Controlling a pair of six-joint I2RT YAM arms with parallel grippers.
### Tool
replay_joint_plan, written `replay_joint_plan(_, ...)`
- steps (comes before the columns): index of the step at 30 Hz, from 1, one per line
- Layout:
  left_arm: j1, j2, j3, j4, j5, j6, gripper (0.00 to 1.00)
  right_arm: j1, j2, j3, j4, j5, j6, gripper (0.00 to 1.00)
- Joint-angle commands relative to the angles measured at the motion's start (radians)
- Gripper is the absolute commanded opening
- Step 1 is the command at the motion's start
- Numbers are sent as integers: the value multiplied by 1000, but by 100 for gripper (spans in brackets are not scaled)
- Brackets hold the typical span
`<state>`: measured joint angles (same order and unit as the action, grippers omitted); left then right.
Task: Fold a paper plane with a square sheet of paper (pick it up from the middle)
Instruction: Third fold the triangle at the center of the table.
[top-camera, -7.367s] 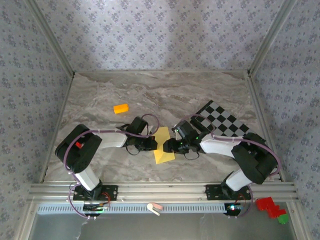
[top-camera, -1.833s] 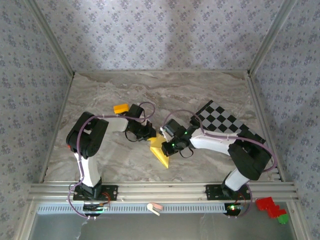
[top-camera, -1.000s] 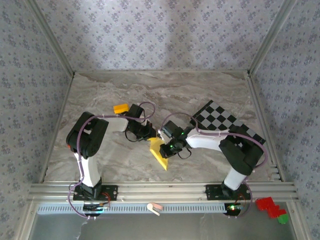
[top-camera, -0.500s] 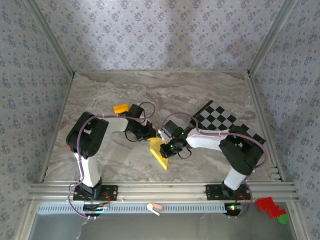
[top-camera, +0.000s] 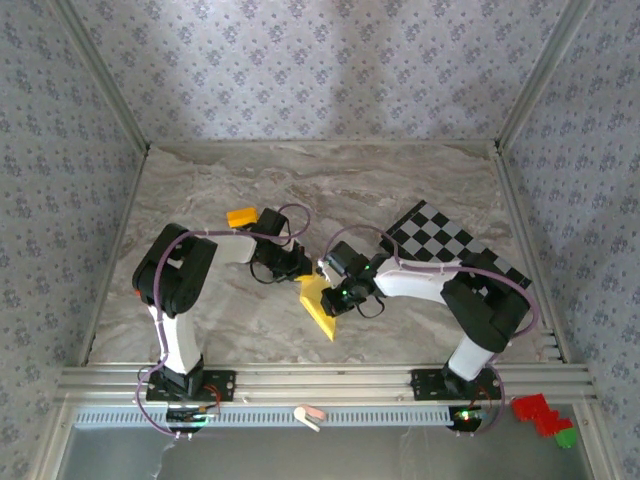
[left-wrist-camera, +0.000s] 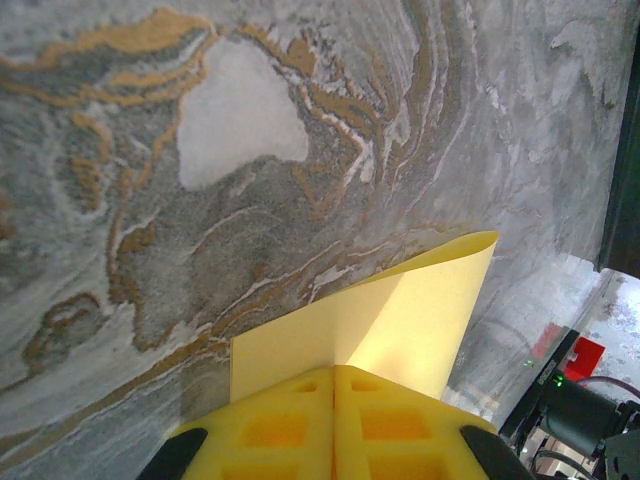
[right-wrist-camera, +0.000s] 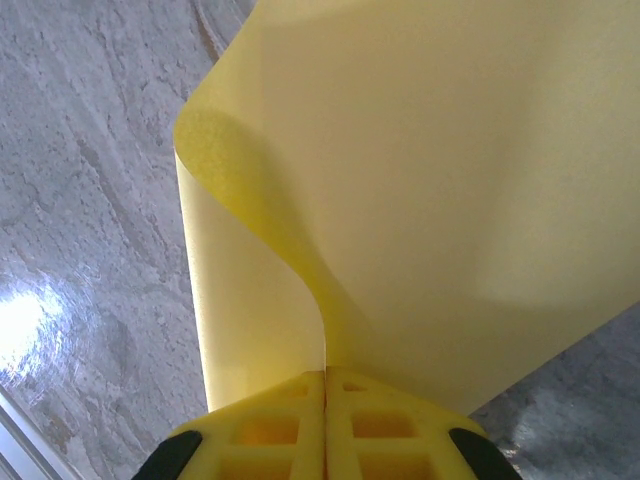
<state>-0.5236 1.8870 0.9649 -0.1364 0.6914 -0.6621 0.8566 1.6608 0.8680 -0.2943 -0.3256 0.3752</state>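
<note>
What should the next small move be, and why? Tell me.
Probably lower the right jaws toward the table to flatten the curl: the left jaws and right jaws are both shut on the square sheet of paper, which bends over in a loose, uncreased loop.

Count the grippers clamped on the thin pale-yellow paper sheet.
2. The left gripper grips the far end of the thin pale-yellow paper sheet from the left; the right gripper grips it from the right.

Matt, smooth square sheet of paper (right-wrist-camera: 450, 200); glossy marble-patterned table (left-wrist-camera: 250, 130); moulded plastic end effector fingers (right-wrist-camera: 260, 430)
</note>
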Motion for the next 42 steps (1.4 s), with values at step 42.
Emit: replay_joint_plan(42, -19, 65, -11, -14, -72, 29, 8, 1, 62, 34, -46, 26, -55, 7)
